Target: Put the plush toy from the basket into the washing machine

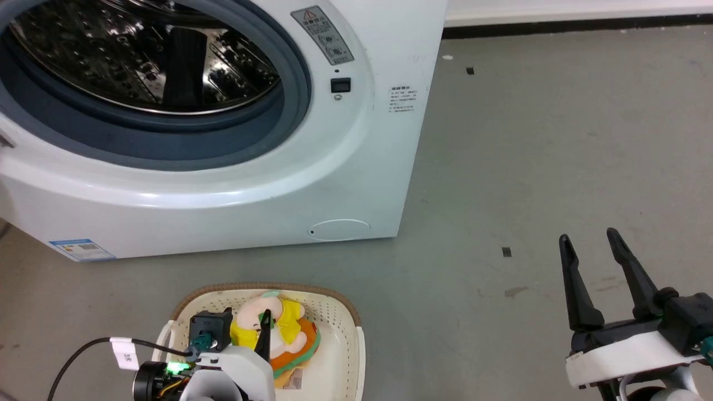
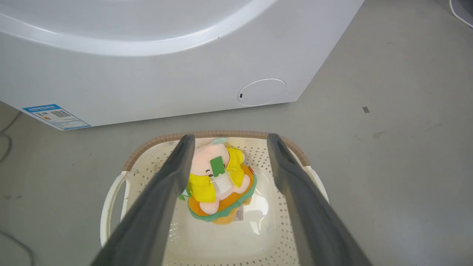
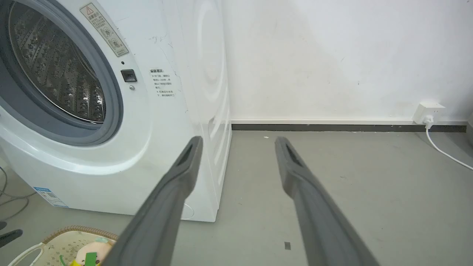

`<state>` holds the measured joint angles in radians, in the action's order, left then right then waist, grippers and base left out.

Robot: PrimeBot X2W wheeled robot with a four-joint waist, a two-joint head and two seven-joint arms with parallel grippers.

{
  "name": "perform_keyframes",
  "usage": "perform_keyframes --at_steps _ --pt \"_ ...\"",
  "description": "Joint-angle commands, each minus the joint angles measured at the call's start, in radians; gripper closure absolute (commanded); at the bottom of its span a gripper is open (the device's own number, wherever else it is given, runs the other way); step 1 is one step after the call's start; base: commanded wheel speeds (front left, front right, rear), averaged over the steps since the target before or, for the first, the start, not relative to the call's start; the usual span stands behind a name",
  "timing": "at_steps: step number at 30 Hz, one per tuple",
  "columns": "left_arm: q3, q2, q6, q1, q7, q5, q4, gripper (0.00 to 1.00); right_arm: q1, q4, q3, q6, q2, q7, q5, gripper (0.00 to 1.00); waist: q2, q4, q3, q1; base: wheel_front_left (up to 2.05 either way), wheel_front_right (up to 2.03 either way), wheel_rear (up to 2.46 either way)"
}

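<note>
Reaching stage, grasp not yet made. Left gripper hovers over cream perforated plastic basket with brown woven-look rim, on grey floor just before large white front-loading washing machine. Fingers spread wide, framing small plush toy (pink head, yellow top, orange-green base) lying in basket. Right gripper over bare floor, fingers parted, empty. Next move likely: lower, close on soft body, lift toward shiny steel drum.

Plush toy in basket before washer
</note>
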<state>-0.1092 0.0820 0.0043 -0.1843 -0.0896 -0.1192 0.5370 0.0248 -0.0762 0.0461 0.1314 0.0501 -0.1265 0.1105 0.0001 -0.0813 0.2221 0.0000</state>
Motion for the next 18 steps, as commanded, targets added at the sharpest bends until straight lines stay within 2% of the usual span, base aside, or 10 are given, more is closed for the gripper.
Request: perform_keyframes --at_steps 1,18 --pt "-0.009 0.012 -0.006 -0.033 -0.002 -0.011 0.041 0.0 0.023 -0.01 0.004 0.0 0.0 -0.011 0.016 0.0 -0.0001 -0.009 0.023 0.0 0.0 0.0 0.0" --pt "-0.052 0.08 -0.01 -0.183 0.012 -0.044 0.283 0.0 0.063 -0.045 0.01 0.0 0.0 -0.047 0.06 0.0 -0.0001 -0.067 0.186 0.0 0.0 0.0 0.0"
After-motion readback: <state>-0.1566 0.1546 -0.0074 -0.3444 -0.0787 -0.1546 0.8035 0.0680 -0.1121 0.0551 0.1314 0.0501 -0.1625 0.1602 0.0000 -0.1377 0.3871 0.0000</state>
